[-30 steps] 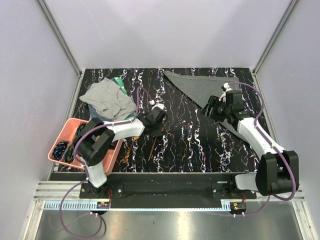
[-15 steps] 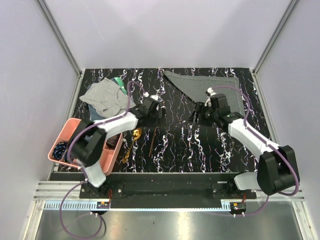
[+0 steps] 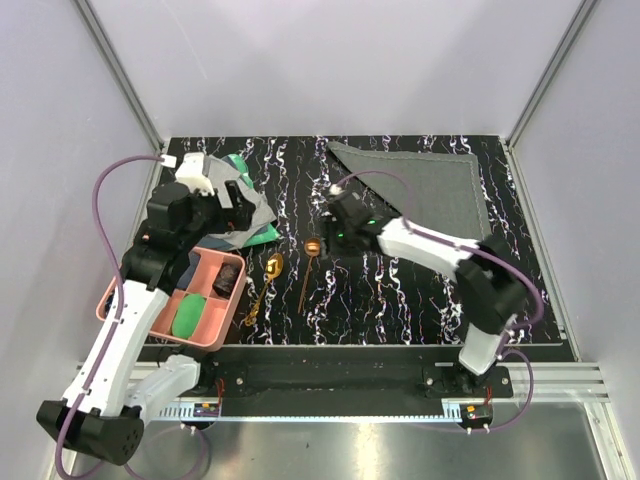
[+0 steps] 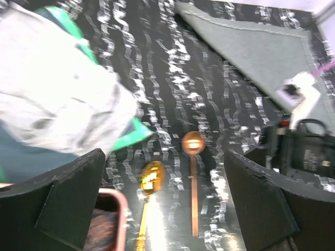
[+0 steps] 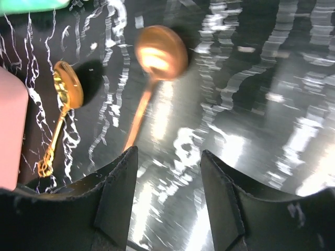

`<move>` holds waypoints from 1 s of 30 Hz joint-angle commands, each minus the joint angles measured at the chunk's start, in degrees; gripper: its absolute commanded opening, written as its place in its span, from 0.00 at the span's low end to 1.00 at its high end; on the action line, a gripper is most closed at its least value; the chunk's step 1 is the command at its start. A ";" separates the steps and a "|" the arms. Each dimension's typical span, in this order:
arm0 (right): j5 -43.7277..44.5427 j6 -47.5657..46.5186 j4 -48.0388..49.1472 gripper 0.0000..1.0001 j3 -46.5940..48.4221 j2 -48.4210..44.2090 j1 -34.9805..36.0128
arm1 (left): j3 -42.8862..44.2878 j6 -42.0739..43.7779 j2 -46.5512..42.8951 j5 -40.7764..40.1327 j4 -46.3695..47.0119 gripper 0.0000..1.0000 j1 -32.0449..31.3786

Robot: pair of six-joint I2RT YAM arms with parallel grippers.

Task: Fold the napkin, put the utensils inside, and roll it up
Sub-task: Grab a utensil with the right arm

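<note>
The dark grey napkin (image 3: 425, 185) lies folded at the back right of the table, and its hemmed corner (image 4: 261, 52) shows in the left wrist view. The two utensils lie side by side at front centre. The gold spoon (image 3: 264, 287) (image 4: 151, 179) (image 5: 67, 94) is on the left and the copper spoon (image 3: 308, 272) (image 4: 193, 157) (image 5: 159, 55) on the right. My right gripper (image 3: 328, 238) (image 5: 168, 151) is low by the copper spoon and open, with nothing between its fingers. My left gripper (image 3: 232, 200) (image 4: 165, 154) hangs wide open and empty, above and left of the spoons.
A light grey cloth (image 3: 215, 190) (image 4: 52, 104) lies over a green item at the back left. A pink bin (image 3: 130, 275) (image 4: 119, 209) (image 5: 10, 136) holding a green thing and dark things stands at the front left, close to the gold spoon.
My left gripper has opened and drawn back up and left, away from the spoons. My right arm has swung left from the napkin to the copper spoon, its jaws narrowing a little.
</note>
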 commanded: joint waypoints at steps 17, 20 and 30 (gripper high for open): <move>6.43 3.59 -12.00 0.39 21.06 23.10 7.68 | -5.91 5.59 -0.16 -5.95 -2.40 0.99 0.83; 5.90 2.09 -12.44 0.33 21.67 24.07 7.68 | -6.08 5.59 -0.16 -5.95 -2.49 0.99 0.83; 9.24 -5.89 -17.62 0.06 23.52 26.44 7.68 | -6.09 6.03 -0.34 -7.00 -2.84 0.99 0.83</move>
